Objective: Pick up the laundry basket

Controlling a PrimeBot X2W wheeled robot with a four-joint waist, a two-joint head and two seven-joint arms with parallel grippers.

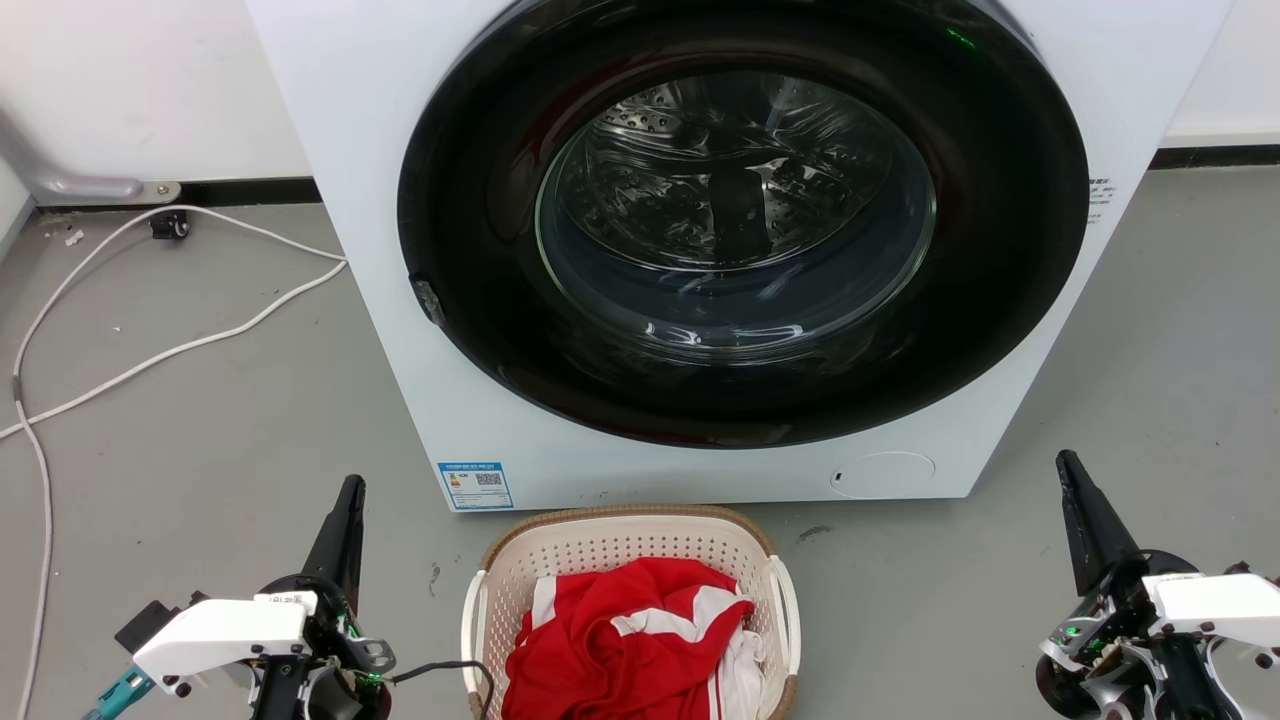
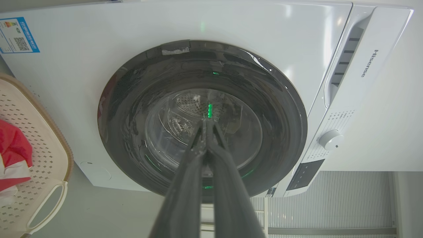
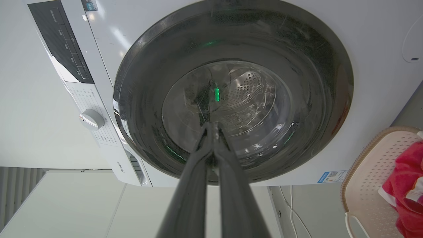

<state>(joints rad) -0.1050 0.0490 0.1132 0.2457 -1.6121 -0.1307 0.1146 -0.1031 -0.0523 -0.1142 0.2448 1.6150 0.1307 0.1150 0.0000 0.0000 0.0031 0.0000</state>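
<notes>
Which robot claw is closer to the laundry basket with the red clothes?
Left. The left claw sits just to the left of the laundry basket. The right claw is farther out on the other side, across more floor.

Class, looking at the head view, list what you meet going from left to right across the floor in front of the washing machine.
white cable → left gripper → laundry basket → right gripper
</notes>
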